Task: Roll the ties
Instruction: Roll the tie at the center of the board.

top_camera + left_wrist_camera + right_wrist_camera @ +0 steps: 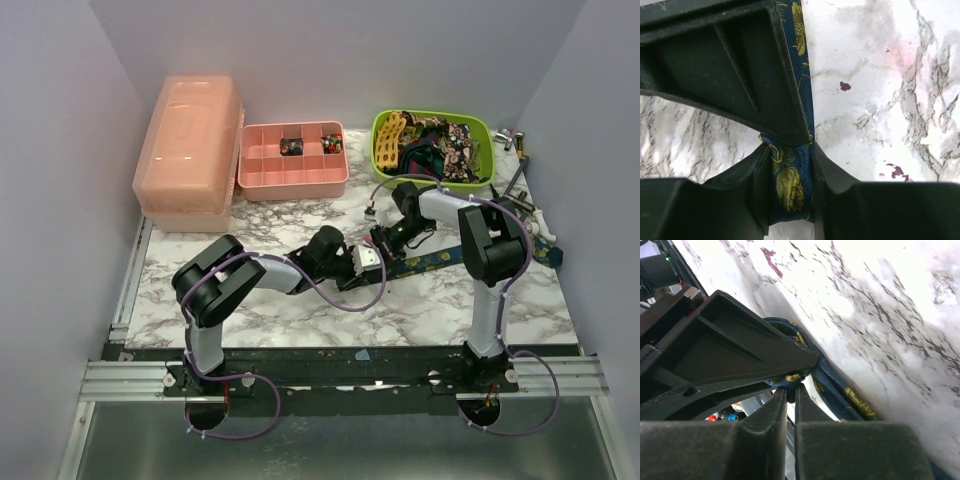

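A dark navy tie with yellow-green spots [470, 258] lies across the marble table toward the right edge. My left gripper [368, 262] is shut on its near end, and the fabric [790, 185] shows pinched between the jaws [788, 165]. My right gripper [386, 240] meets it from the far side and is shut on a fold of the same tie [840, 395], with the jaws almost touching [790, 386]. Each wrist view shows the other gripper's black finger close by. More ties, yellow lattice and dotted ones, are piled in the green basket [482, 178].
A pink compartment tray [260, 185] stands at the back centre and a pink lidded box [190, 150] at the back left. Small metal tools [520, 175] lie by the right wall. Purple cables loop from both arms.
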Action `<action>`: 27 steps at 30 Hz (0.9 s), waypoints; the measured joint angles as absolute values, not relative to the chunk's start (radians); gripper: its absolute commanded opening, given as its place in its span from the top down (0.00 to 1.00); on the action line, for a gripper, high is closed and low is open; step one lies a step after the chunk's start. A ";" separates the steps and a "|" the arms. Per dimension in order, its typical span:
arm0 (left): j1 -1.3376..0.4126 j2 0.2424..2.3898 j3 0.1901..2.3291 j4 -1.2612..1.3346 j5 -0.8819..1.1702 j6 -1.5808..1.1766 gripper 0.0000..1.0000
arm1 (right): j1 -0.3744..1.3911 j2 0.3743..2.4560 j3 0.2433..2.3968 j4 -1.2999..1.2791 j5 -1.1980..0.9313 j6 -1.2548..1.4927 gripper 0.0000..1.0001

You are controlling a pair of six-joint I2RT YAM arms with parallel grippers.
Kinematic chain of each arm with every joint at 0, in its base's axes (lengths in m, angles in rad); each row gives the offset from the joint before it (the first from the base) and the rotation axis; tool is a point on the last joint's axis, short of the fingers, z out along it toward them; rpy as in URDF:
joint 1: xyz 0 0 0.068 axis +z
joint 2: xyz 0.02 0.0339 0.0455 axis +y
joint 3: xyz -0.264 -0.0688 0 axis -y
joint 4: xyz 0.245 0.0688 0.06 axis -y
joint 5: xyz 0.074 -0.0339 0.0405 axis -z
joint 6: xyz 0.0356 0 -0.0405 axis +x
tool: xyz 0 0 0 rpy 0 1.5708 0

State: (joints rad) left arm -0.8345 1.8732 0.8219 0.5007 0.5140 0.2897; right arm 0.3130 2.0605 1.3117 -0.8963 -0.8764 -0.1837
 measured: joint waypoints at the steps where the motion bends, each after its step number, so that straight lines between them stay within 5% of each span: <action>1: -0.834 1.868 0.822 0.489 0.514 0.299 0.78 | 0.315 2.061 1.322 -0.905 -0.876 -0.185 0.78; 7: -0.824 1.851 0.849 0.396 0.514 0.340 0.84 | 0.295 2.061 1.439 -1.024 -0.868 -0.257 0.64; 15: -0.798 1.851 0.888 0.303 0.534 0.377 0.84 | 0.099 2.062 1.516 -1.111 -0.730 -0.358 0.69; 27: -0.739 1.853 0.930 0.202 0.574 0.423 0.84 | 0.003 2.023 1.279 -1.098 -0.580 -0.402 0.75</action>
